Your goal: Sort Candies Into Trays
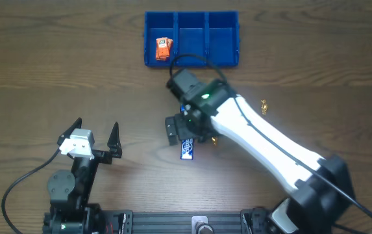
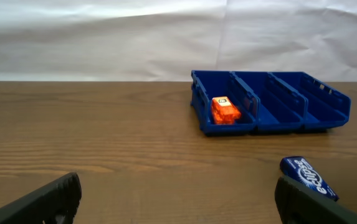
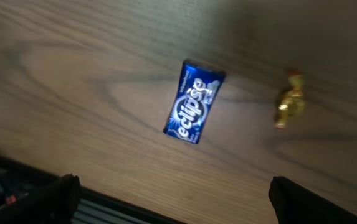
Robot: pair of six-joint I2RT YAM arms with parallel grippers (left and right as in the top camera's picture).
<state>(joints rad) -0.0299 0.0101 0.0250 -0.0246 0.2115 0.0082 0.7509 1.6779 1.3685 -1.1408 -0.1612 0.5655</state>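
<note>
Currently at twelve o'clock on the wooden table (image 1: 56, 78): blue tray (image 1: 148, 39) of three compartments, with an orange candy (image 1: 163, 48) lying in the nine o'clock compartment. Near the table's centre, at six o'clock from the tray: blue candy pack (image 1: 187, 150), flat on the wood. Right gripper (image 3: 173, 183) over that pack, fingers spread wide, gripping nothing, clear of it. Near the pack but apart from it: gold candy (image 3: 288, 107). Farther off, at two o'clock from the pack: second gold candy (image 1: 264, 106). Left gripper (image 1: 95, 128) at eight o'clock, well apart from the candies, fingers wide open and empty.
</note>
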